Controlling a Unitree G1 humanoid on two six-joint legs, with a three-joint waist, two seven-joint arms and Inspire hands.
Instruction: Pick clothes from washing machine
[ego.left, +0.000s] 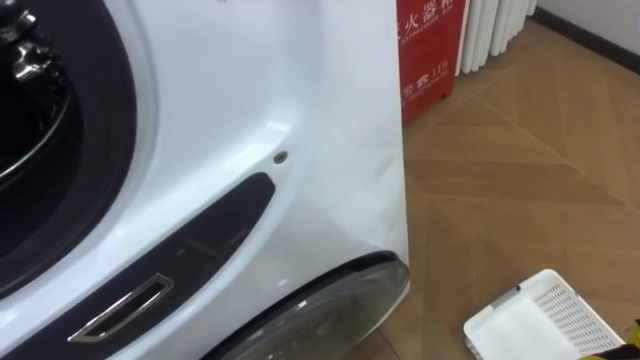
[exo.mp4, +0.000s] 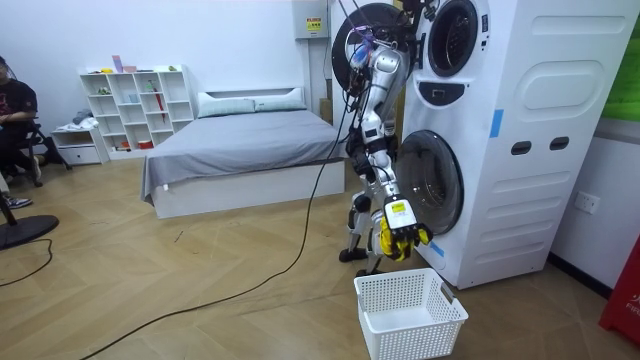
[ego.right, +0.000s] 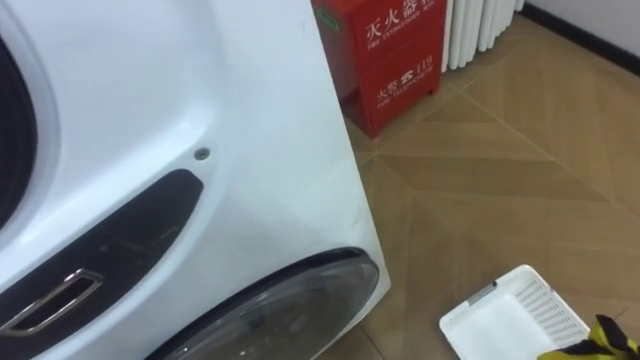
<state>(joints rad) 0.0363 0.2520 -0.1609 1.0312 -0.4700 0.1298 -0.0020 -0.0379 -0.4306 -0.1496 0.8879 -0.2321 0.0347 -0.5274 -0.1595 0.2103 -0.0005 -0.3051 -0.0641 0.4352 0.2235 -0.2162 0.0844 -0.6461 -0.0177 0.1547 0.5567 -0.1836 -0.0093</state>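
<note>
I stand close in front of a tall white washing machine stack (exo.mp4: 520, 130). Its upper drum opening (ego.left: 40, 150) is dark, with the round upper door (exo.mp4: 358, 45) swung open. The lower round door (ego.left: 335, 300) sits below a dark panel (ego.right: 120, 235). My right hand (exo.mp4: 399, 222) hangs low beside the lower door, shut on a yellow and black cloth (exo.mp4: 402, 240). The cloth (ego.right: 605, 338) also peeks in at the lower right. It hangs above a white slatted laundry basket (exo.mp4: 372, 296) on the floor, with the basket's rim (ego.right: 470, 310) showing to my right.
A red cabinet (ego.right: 385, 55) and a white radiator (ego.left: 495, 30) stand against the wall beyond the machine. Wood floor (ego.left: 520, 170) lies open to my right. Behind me are a grey bed (exo.mp4: 250, 150), a white shelf (exo.mp4: 135, 110) and a seated person (exo.mp4: 15, 115).
</note>
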